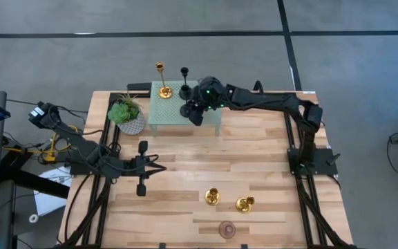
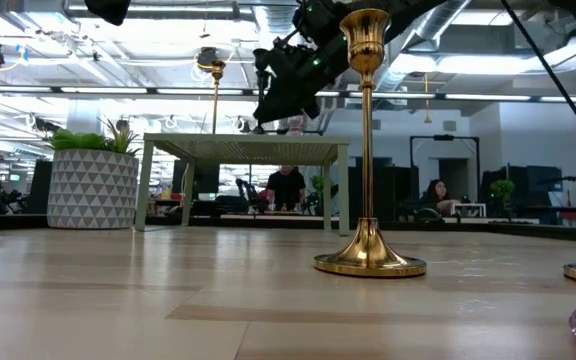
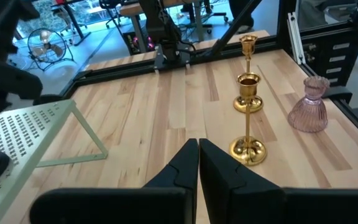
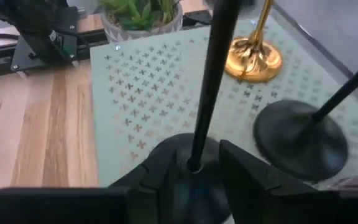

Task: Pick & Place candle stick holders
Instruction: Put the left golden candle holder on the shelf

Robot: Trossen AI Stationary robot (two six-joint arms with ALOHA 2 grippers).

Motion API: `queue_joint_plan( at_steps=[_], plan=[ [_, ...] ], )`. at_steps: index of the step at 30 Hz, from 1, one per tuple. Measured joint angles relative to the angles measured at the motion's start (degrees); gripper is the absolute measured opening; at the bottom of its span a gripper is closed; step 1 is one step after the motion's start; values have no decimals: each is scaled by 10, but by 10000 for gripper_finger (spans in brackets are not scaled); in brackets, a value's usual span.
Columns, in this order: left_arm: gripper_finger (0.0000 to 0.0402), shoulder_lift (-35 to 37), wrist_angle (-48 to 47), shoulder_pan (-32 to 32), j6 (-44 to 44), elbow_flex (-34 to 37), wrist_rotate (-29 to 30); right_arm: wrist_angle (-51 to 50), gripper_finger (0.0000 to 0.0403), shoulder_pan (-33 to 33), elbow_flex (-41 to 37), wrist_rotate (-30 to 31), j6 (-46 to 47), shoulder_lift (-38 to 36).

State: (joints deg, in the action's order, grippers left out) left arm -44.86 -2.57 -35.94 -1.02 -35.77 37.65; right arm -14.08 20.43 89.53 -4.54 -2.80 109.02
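Over the pale green stand [image 1: 216,119] at the table's [image 1: 268,166] far edge, the right pincer [image 4: 194,167] straddles a black candle holder's [image 4: 205,93] stem, jaws narrowly parted, apparently setting it beside three already placed. Left pincer [image 3: 199,163] waits closed at mid-table; two gold holders [image 1: 213,197] and a pink one [image 1: 226,229] remain at the near edge.

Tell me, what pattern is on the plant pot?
White and grey triangles on the pot, clearest in the low view.

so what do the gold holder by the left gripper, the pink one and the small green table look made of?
Gold holder: probably polished metal or brass plating; it is shiny, with bright highlights. Pink holder: likely glass, possibly plastic; it is translucent and ribbed. Green table: looks like painted sheet metal, matte pale green, punched with small cross-shaped holes.
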Motion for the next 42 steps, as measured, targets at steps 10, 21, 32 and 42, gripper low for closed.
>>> queue_joint_plan(
  at_steps=[10,21,32,42],
  plan=[
    [14,0,0,-3,0,0,0,-138,117,-32,39,-1,-3,-55],
    [14,-1,-4,-45,0,0,0,-266,52,-132,39,47,-23,-162],
    [14,-47,-6,-54,0,0,0,-384,13,-292,39,271,49,-237],
    [6,-146,22,-41,-33,0,0,-459,1,-405,12,399,123,-243]
  ],
)
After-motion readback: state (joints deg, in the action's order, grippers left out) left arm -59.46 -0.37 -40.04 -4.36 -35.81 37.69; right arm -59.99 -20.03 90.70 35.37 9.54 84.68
